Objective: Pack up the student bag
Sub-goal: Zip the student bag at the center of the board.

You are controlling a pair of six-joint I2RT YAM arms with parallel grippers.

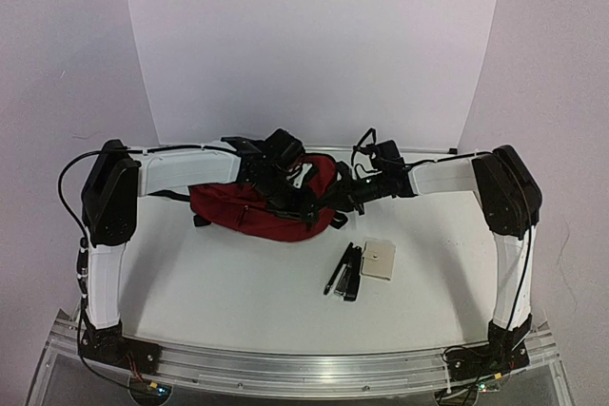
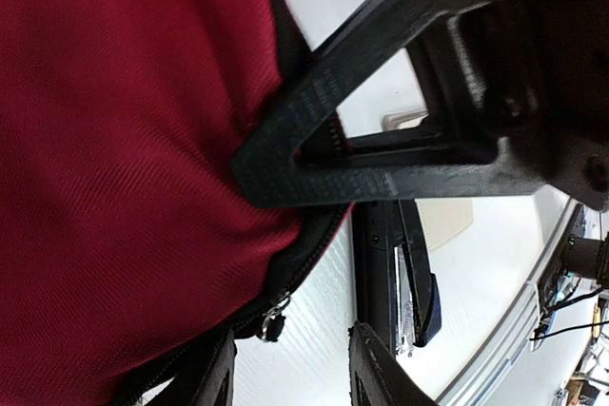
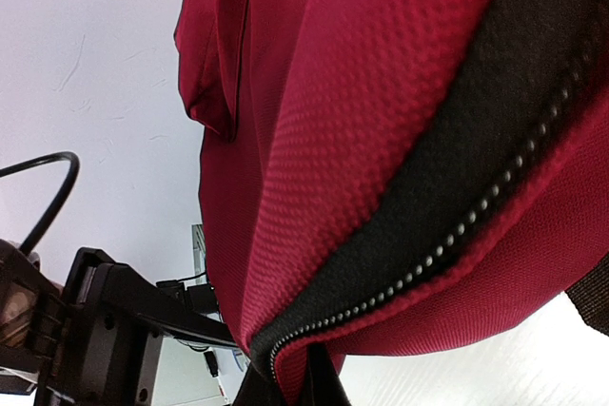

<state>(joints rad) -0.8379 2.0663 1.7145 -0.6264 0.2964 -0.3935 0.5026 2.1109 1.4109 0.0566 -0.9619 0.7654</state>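
Observation:
The dark red student bag (image 1: pixel 249 208) lies on the white table behind the middle. It fills about the left half of the left wrist view (image 2: pixel 124 159) and much of the right wrist view (image 3: pixel 381 92). My left gripper (image 1: pixel 288 199) hovers at the bag's right end. It is open (image 2: pixel 290 379), and the zipper pull ring (image 2: pixel 271 316) hangs just past its fingers. My right gripper (image 1: pixel 330 199) is shut on the bag's fabric edge beside the black zipper (image 3: pixel 290 389). One of its black fingers (image 2: pixel 381 73) crosses the left wrist view where it pinches the bag.
A black stapler (image 1: pixel 352 273) and a black pen (image 1: pixel 337 269) lie in front of the bag on the right, with a beige pad (image 1: pixel 379 259) beside them. The stapler (image 2: pixel 395 263) and pad (image 2: pixel 449 221) also show in the left wrist view.

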